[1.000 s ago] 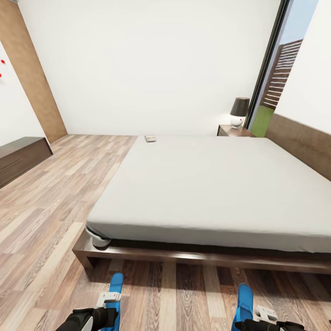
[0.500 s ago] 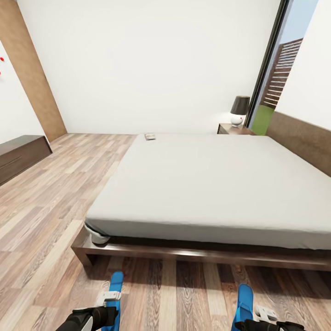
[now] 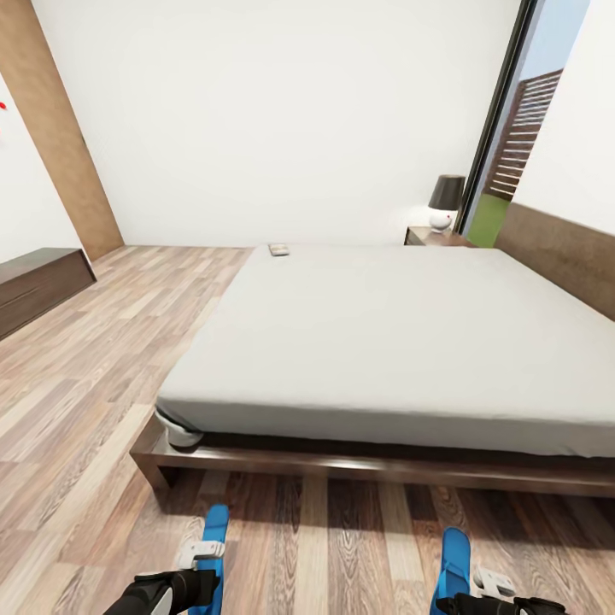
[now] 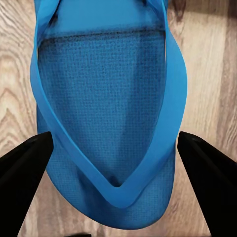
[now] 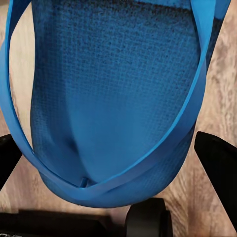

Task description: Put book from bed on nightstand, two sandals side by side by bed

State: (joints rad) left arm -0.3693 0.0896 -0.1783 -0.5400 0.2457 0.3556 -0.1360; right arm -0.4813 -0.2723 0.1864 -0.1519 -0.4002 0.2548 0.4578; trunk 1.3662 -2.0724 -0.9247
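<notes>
Two bright blue flat sandals, one [image 3: 212, 547] in the left tool [image 3: 198, 559], one [image 3: 453, 559] gripped by the right tool [image 3: 478, 589], hang at 6 o'clock below the off-white, dark-framed bed [image 3: 384, 342].

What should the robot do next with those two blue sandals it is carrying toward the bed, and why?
Probably lower both arms and set the sandals on the floor close together. Each gripper holds one: the left sandal and the right sandal hang well apart above the planks, just short of the bed frame. The book on the mattress's far corner can wait.
</notes>
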